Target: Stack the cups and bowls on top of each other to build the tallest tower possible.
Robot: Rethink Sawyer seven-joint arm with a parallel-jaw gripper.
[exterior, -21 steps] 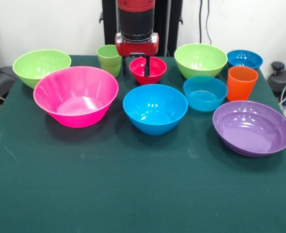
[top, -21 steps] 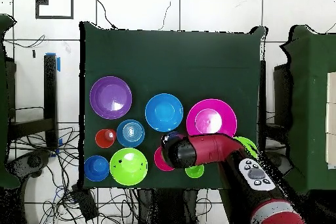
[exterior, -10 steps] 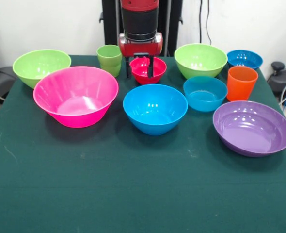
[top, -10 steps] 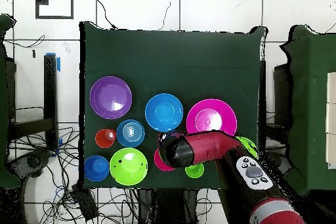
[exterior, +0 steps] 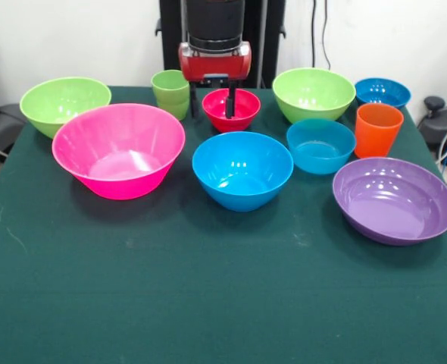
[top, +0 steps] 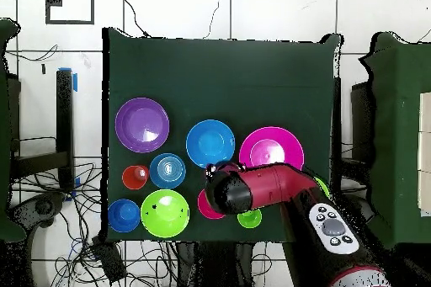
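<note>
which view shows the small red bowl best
The front view: the red bowl shows whole, with the gripper higher than its rim. In the overhead view the arm hides part of it.

Glossy plastic bowls (exterior: 242, 168), matt cloth (exterior: 208, 288).

End effector (exterior: 212, 100) at the small red bowl (exterior: 231, 109) — both fingers higher than its rim; green cups (exterior: 170, 92) beside.
</note>
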